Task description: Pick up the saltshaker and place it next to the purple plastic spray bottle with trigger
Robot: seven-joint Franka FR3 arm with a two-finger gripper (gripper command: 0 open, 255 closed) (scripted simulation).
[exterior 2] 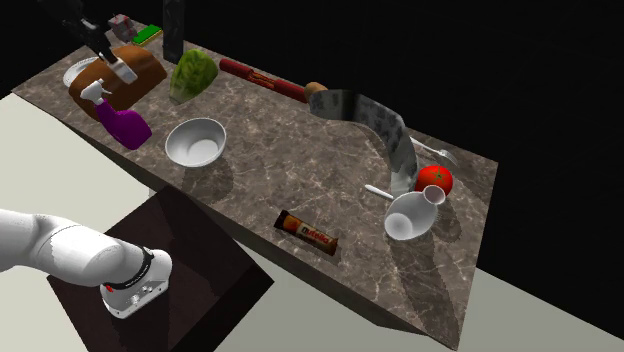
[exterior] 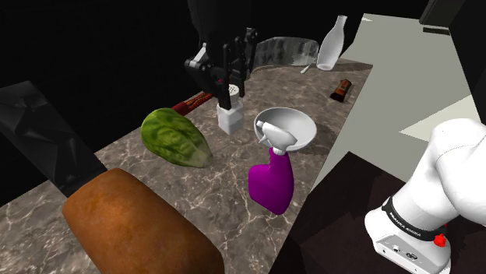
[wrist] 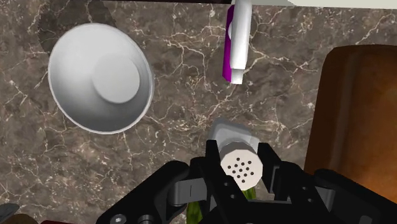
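1. Saltshaker (exterior: 230, 115) hangs pinched at its cap between the jaws of the gripper (exterior: 234, 82), well above the counter (exterior: 156, 191), near the bowl (exterior: 290, 124).
2. I judge this the carry step.
3. Next I'd shift toward the purple spray bottle (exterior: 271, 183), lower beside it, then release.

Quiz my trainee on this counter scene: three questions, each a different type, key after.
1. True or false: the gripper is shut on the saltshaker.
2. The bowl is: A empty, B full, C overturned.
3. Fill in: the spray bottle's body is ___.
Key: 1 true; 2 A; 3 purple.
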